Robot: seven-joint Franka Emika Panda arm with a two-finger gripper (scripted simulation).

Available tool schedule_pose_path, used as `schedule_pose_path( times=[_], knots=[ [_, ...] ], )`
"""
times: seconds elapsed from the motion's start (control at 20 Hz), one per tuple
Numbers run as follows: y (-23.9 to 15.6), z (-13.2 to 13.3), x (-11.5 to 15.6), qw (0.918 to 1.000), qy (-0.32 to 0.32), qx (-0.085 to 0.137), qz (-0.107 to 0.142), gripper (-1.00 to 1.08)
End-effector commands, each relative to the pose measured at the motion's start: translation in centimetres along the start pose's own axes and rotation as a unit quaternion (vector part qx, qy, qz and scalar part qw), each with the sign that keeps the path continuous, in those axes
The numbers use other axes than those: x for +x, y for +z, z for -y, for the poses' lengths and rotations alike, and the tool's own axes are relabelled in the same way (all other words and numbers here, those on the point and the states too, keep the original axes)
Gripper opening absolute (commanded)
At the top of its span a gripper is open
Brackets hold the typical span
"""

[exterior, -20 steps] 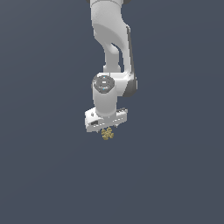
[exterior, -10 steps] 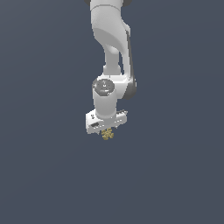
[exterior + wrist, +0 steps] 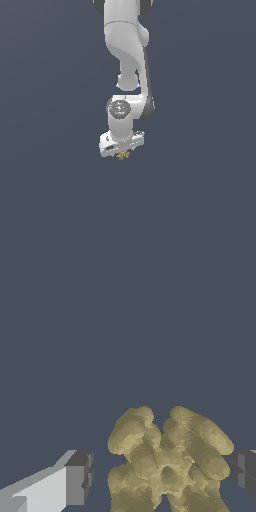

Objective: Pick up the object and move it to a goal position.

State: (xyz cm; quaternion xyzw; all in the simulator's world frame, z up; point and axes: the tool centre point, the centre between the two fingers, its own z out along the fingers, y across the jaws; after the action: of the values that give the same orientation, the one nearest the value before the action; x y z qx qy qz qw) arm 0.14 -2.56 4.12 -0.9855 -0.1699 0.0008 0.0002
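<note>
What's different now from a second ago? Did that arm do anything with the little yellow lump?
The gripper came down slightly in the exterior view, over the yellow lump. Unchanged: the lump sits between the fingers, and the arm points straight down.

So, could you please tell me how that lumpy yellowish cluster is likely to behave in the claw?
The cluster looks rigid, its knobby lobes holding their shape. The uneven surface probably gives the fingers only patchy contact, so it might pivot. Tiny beside the claw, it is likely light.
</note>
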Motion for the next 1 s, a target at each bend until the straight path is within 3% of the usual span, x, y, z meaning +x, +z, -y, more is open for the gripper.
schedule_pose_path(
  times=[0.0, 0.6, 0.95],
  knots=[
    [0.1, 0.0, 0.1, 1.0, 0.0, 0.0, -0.001, -1.0],
    [-0.1, 0.0, 0.1, 1.0, 0.0, 0.0, -0.001, -1.0],
    [-2.2, -0.6, 0.8, 1.0, 0.0, 0.0, -0.001, -1.0]
  ],
)
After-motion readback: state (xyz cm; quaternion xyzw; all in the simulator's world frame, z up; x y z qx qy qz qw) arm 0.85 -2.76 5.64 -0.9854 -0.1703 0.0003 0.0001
